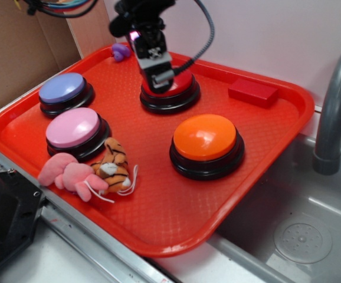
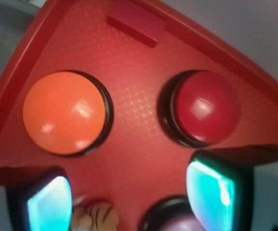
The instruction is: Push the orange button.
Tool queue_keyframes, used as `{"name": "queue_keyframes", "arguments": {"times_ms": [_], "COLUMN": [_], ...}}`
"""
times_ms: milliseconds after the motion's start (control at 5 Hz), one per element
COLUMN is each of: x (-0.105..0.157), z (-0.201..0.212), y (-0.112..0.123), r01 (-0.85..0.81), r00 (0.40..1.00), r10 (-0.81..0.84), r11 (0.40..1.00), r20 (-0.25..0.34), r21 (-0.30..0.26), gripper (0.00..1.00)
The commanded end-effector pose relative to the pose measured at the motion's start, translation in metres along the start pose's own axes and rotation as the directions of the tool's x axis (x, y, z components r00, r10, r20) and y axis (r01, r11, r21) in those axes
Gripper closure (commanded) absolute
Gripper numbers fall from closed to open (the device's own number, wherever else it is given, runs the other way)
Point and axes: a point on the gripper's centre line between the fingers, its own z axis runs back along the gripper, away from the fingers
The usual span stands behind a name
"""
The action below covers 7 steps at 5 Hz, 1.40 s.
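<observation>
The orange button (image 1: 205,137) is a glossy orange dome on a black base, at the right middle of the red tray (image 1: 158,218). In the wrist view the orange button (image 2: 63,113) lies upper left. My gripper (image 1: 160,81) hangs over the back of the tray, in front of the red-domed button (image 1: 179,89), up and to the left of the orange one. In the wrist view the gripper (image 2: 129,197) is open, its teal pads (image 2: 211,192) wide apart with tray floor and parts of the tiger toy and the pink button between them.
A pink button (image 1: 73,128) and a purple button (image 1: 62,88) sit on the tray's left. A tiger toy (image 1: 114,165) and a pink plush (image 1: 70,174) lie near the front. A red block (image 1: 253,92) is at the back right. A grey faucet (image 1: 335,106) and sink (image 1: 300,236) stand at the right.
</observation>
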Motion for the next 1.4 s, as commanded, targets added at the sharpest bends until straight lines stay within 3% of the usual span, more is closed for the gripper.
{"name": "queue_keyframes", "arguments": {"times_ms": [0,400,600,800,1000,1200], "x": [0.028,0.042,0.047,0.048,0.050,0.047], "z": [-0.033,-0.058,-0.057,-0.056,-0.041,-0.010], "y": [-0.032,-0.052,-0.056,-0.055,-0.051,-0.040], "r01": [-0.036,0.047,0.081,0.083,0.086,0.163], "r00": [0.997,0.997,0.997,0.997,0.996,0.984], "r10": [0.044,-0.038,-0.079,-0.081,-0.086,-0.166], "r11": [0.992,0.991,0.991,0.991,0.994,0.986], "r20": [0.065,0.073,0.025,0.014,0.010,-0.063], "r21": [-0.123,-0.125,-0.108,-0.104,-0.068,-0.045], "gripper": [0.00,0.00,0.00,0.00,0.00,0.00]}}
